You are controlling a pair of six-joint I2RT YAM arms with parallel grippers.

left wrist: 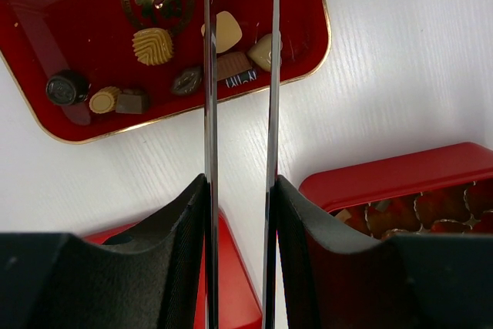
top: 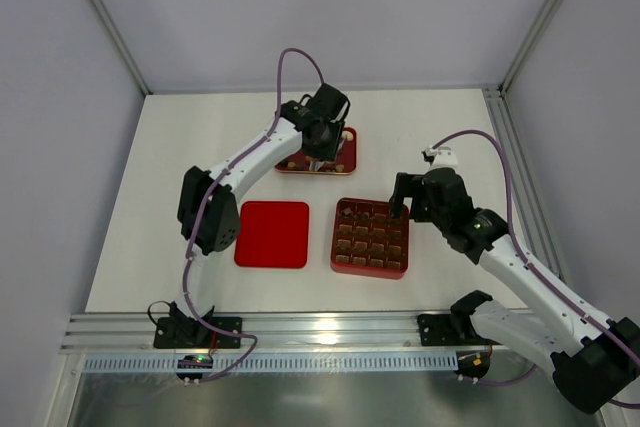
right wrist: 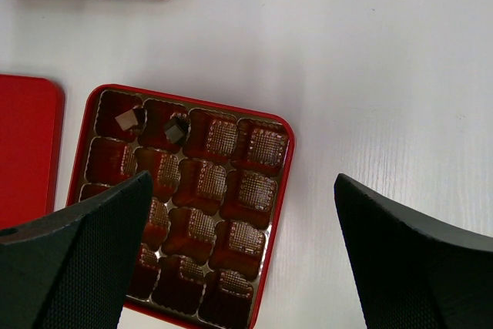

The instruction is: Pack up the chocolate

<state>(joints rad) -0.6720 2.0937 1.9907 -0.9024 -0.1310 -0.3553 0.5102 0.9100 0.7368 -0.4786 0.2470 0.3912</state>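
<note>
Several chocolate pieces [left wrist: 152,45], cream, tan and dark, lie loose in a shallow red tray [left wrist: 77,5] at the back of the table. My left gripper [left wrist: 240,182] hovers over this tray [top: 350,152], shut on long metal tweezers [left wrist: 209,98]. The tweezer arms stand apart with no piece gripped between them. A cream piece [left wrist: 225,30] lies under the gap. The red gridded box [right wrist: 286,190] holds a tan piece [right wrist: 126,119] and a dark piece [right wrist: 175,130] in its two far-left cells. My right gripper [right wrist: 243,182] is open and empty above the box.
The flat red lid [top: 272,234] lies left of the box [top: 368,272]. The lid also shows in the right wrist view [right wrist: 27,144]. Silver frame rails run along the table's right side and near edge.
</note>
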